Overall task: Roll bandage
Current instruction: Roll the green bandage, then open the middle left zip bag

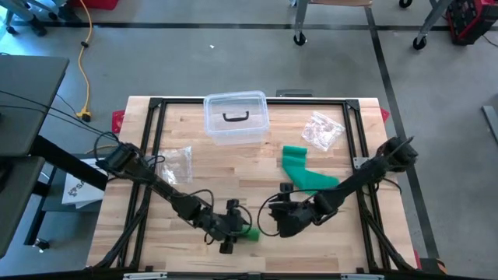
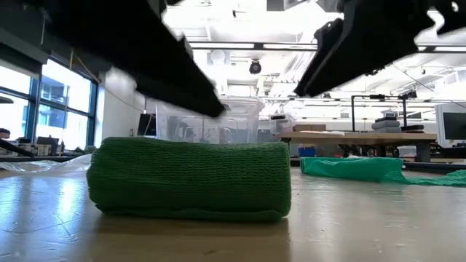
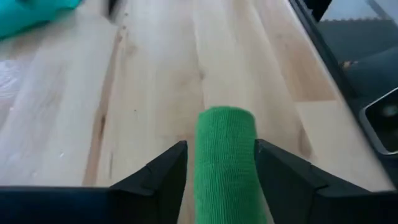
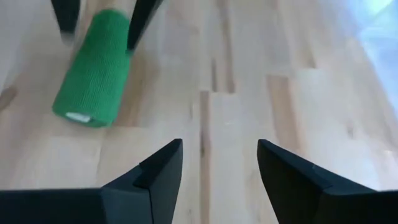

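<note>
A rolled green bandage (image 1: 250,232) lies on its side on the wooden table near the front edge, also seen in the low view (image 2: 189,178). My left gripper (image 1: 240,231) is open, its fingers above the roll (image 3: 225,155). In the right wrist view its dark fingers (image 4: 140,22) hover over the roll's far end (image 4: 93,68). A loose green bandage strip (image 1: 305,173) lies flat to the right. My right gripper (image 1: 284,222) is open just right of the roll, over bare wood (image 4: 217,168). My left gripper comes at the roll along its length, slanting down from the table's left. Both fingers are clear of the roll. The roll rests on the table.
A clear lidded plastic box (image 1: 236,117) stands at the far middle. Crumpled clear wrappers lie at the far right (image 1: 323,131) and at the left (image 1: 177,163). A black frame (image 1: 156,105) borders the tabletop. Bare wood lies in the middle.
</note>
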You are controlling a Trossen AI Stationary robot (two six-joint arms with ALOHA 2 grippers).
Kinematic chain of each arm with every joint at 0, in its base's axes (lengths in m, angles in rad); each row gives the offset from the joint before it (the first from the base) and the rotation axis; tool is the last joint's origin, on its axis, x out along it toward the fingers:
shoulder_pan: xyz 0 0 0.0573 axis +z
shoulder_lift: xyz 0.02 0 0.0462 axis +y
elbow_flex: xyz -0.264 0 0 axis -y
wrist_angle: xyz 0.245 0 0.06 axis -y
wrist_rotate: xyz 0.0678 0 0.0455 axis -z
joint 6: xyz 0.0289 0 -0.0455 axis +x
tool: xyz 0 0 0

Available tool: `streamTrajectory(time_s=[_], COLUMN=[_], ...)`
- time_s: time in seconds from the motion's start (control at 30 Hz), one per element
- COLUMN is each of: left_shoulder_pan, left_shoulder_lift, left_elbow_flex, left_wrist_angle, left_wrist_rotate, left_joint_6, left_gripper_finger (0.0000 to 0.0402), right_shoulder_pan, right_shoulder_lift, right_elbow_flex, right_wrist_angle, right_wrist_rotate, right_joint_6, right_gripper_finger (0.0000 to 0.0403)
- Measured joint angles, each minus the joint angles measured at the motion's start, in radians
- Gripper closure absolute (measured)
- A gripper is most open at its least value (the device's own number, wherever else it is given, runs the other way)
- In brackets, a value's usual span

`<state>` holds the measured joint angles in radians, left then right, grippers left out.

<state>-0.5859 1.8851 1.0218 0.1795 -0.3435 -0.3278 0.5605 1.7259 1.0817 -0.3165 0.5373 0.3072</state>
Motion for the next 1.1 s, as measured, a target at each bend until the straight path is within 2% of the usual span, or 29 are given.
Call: streamTrajectory(time_s=[0.13,0.33,0.5,0.63,0.7,0.77,0.83,0.87,0.93,1.03,1.1], left_shoulder_pan=[-0.014,-0.044,-0.047,-0.047,-0.039,-0.018,0.030,0.069,0.158,0.283,0.363], left_shoulder_lift=[0.065,0.091,0.023,-0.095,-0.171,-0.253,-0.331,-0.361,-0.399,-0.414,-0.401], left_elbow_flex=[0.000,0.002,0.001,0.001,0.001,0.002,0.004,0.003,-0.002,-0.031,-0.075], left_wrist_angle=[0.053,0.063,0.038,-0.069,-0.175,-0.352,-0.643,-0.823,-1.128,-1.391,-1.447], left_wrist_rotate=[-0.003,-0.094,-0.103,-0.107,-0.108,-0.139,-0.185,-0.175,-0.090,0.037,0.092], left_joint_6=[0.012,0.027,0.074,0.002,-0.060,-0.185,-0.450,-0.607,-0.810,-0.867,-0.833], left_gripper_finger=[0.0248,0.0268,0.0270,0.0267,0.0265,0.0264,0.0265,0.0267,0.0272,0.0286,0.0300], right_shoulder_pan=[0.028,0.061,0.064,0.062,0.061,0.061,0.061,0.062,0.063,0.063,0.063], right_shoulder_lift=[-0.011,-0.011,-0.020,-0.050,-0.071,-0.087,-0.091,-0.091,-0.091,-0.091,-0.091], right_elbow_flex=[0.000,0.000,0.000,0.000,0.000,0.000,0.000,-0.005,-0.031,-0.086,-0.113], right_wrist_angle=[-0.025,-0.049,-0.087,-0.205,-0.274,-0.340,-0.393,-0.396,-0.373,-0.284,-0.232], right_wrist_rotate=[0.042,0.109,0.173,0.212,0.227,0.246,0.260,0.275,0.286,0.281,0.282], right_joint_6=[0.020,0.033,0.028,0.055,0.077,0.108,0.153,0.171,0.190,0.191,0.185], right_gripper_finger=[0.0216,0.0224,0.0226,0.0226,0.0226,0.0226,0.0226,0.0226,0.0226,0.0226,0.0226])
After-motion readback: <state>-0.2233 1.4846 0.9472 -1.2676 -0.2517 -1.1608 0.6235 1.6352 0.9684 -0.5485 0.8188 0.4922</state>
